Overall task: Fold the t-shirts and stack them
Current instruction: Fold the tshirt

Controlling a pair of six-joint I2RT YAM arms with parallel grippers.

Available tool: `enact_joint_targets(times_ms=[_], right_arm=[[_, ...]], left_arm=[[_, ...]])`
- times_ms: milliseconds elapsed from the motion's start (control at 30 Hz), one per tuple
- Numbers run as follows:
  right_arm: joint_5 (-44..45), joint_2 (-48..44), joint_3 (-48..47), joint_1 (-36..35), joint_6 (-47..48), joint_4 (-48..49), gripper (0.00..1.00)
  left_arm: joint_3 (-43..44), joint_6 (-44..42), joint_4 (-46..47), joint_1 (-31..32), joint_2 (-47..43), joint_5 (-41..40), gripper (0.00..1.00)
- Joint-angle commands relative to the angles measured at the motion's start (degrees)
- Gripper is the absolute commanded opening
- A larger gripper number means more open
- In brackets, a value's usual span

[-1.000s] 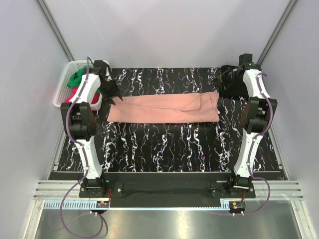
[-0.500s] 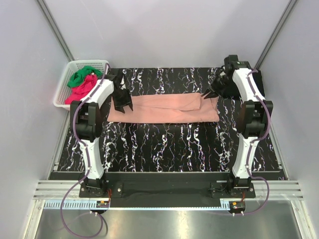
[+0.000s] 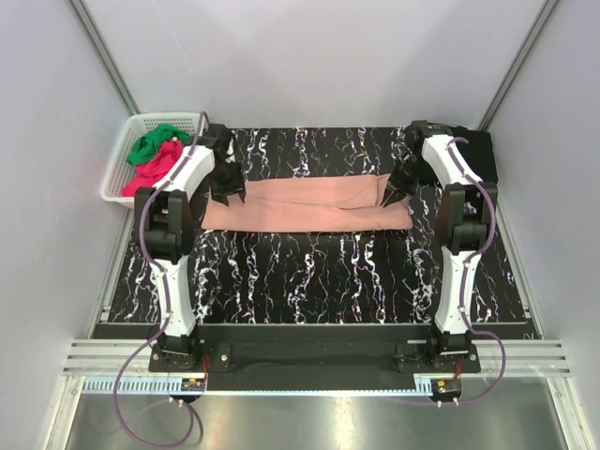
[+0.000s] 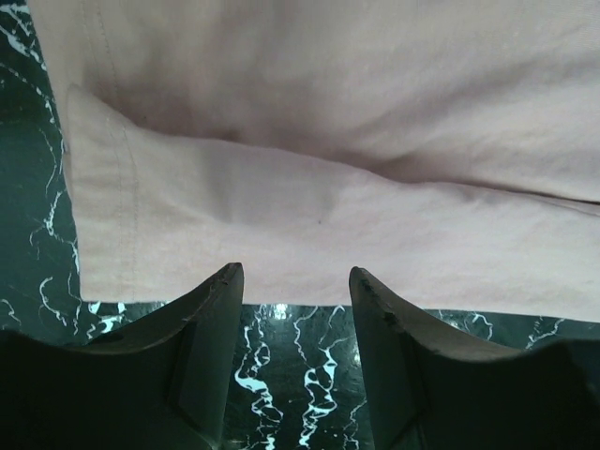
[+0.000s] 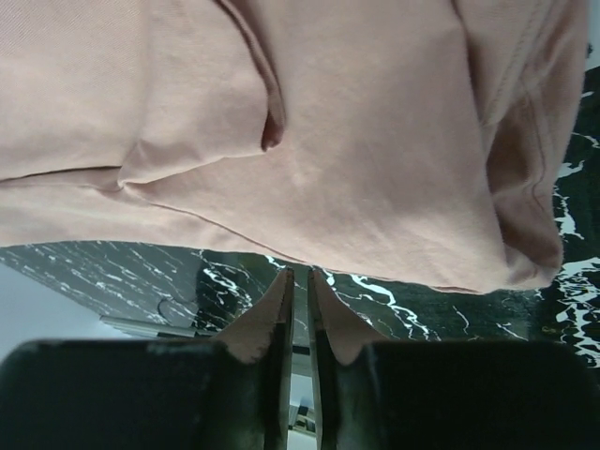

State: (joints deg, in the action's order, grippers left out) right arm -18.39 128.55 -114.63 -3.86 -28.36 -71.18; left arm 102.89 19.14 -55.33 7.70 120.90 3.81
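Black marbled table (image 3: 309,281) between pale walls; white basket (image 3: 114,183) off the far-left corner, green tee (image 3: 155,145) and red tee (image 3: 155,171) bunched inside, presumably waiting their turn. Spread flat across the far middle of the table: pink tee (image 3: 309,204), already narrowed to a long band, layers doubled over at the right end, so seemingly ready for a crosswise fold. Poised at the band's left end, left gripper (image 3: 229,193), jaws wide, fingers (image 4: 211,314) at the cloth's long edge beside the stitched hem, likely set to straddle that edge and pinch it. At the right end, right gripper (image 3: 388,193), jaws narrow, nearly closed on nothing, tips right at the cloth edge. Would need opening before any pinch. Stationed one at each end, probably to lift and carry one end over the other evenly.
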Motion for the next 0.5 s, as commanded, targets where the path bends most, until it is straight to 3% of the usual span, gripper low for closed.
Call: enact_joint_targets(times_ms=[0, 300, 467], right_arm=[[3.3, -0.7, 0.5, -0.2, -0.5, 1.1, 0.17], [7.7, 3.5, -1.4, -0.7, 0.8, -1.2, 0.11], [9.6, 7.8, -4.5, -1.3, 0.9, -2.8, 0.13]], left_arm=[[2.8, -1.8, 1.5, -0.1, 1.8, -1.4, 0.54], [1.5, -1.0, 1.0, -0.1, 5.0, -5.1, 0.54], [2.0, -1.0, 0.8, -0.1, 6.6, -6.2, 0.55]])
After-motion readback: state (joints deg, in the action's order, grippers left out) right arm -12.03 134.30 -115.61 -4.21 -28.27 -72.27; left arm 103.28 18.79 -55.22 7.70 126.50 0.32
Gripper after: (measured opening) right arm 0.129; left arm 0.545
